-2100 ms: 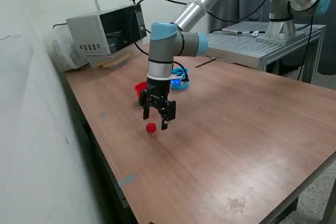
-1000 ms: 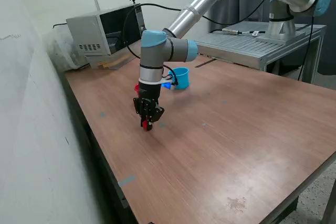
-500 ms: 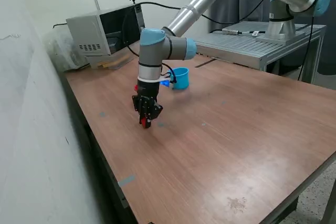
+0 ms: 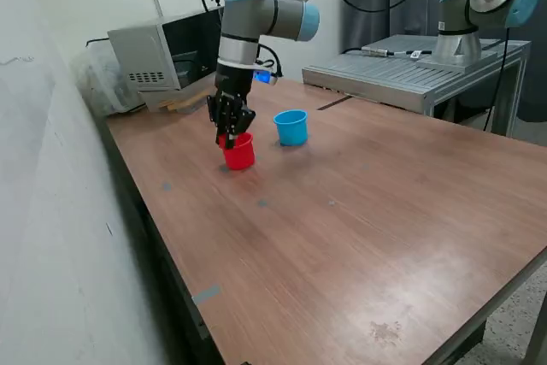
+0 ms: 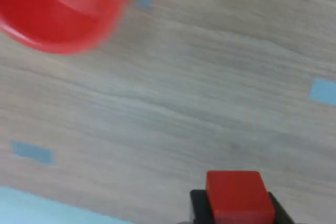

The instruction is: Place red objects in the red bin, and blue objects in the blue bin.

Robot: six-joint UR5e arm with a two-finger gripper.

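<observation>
Overhead, gripper [image 4: 226, 137] clamping one red cube [image 5: 239, 196], beside one red cup [image 4: 240, 151], one blue cup [image 4: 291, 127] nearby

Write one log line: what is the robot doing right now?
phase: carry | gripper: shut on small red cube | position: above table, beside round red plastic cup | round light blue plastic cup: untouched

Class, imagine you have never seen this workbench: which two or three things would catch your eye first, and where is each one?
First, the grey-and-blue robot arm reaching down over the brown wooden table, its tool shut on a small solid red cube. Below the tool and to one side stands the small round red plastic cup. The matching light blue plastic cup sits on the exterior view's right of the red one, apart from it.
</observation>
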